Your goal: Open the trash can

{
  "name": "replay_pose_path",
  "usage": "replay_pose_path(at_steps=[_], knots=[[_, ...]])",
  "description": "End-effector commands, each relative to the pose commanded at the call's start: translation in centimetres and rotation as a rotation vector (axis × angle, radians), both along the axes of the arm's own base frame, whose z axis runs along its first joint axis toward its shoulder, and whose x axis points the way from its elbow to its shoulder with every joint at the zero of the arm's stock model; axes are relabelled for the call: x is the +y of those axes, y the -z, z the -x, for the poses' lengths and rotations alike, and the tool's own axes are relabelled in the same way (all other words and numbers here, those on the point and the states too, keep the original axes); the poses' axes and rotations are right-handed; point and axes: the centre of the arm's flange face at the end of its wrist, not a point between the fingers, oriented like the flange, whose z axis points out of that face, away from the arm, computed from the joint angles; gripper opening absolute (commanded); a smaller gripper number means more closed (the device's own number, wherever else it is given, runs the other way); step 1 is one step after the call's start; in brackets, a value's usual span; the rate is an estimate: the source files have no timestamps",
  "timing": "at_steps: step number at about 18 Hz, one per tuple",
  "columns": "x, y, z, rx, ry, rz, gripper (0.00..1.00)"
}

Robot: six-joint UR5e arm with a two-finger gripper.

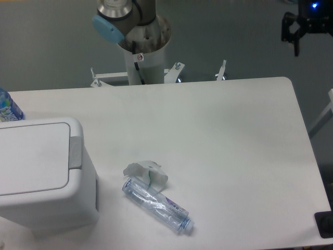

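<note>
Boxy white plastic trash can point(39, 177) sits at the worktop's point(223, 135) near-left corner, flat lid down, grey tab on its right edge. Crushed clear bottle point(156, 204) lies beside it, next to a crumpled white scrap point(147, 173). Hand is partly in frame, top right.

White table point(218, 135) carrying: white trash can point(44, 177), lid shut, at left edge; crumpled white scrap point(147, 173) touching crushed clear bottle point(157, 204) near centre front; blue-labelled bottle point(8, 108) partly visible behind the can.
</note>
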Motion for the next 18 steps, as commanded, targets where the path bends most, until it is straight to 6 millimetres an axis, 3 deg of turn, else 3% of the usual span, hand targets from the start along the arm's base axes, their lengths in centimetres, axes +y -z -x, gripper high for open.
replay_pose_path(at_steps=[7,10,12,18], knots=[[1.1,-0.2,-0.9,-0.04,-0.147,-0.1,1.0],[4.0,-0.1,-2.5,-0.066,-0.208,-0.143,1.0],[5.5,-1.1,-3.3,-0.07,-0.254,-0.185,1.0],[13.0,-0.7,-8.9,-0.131,-0.265,-0.239,1.0]])
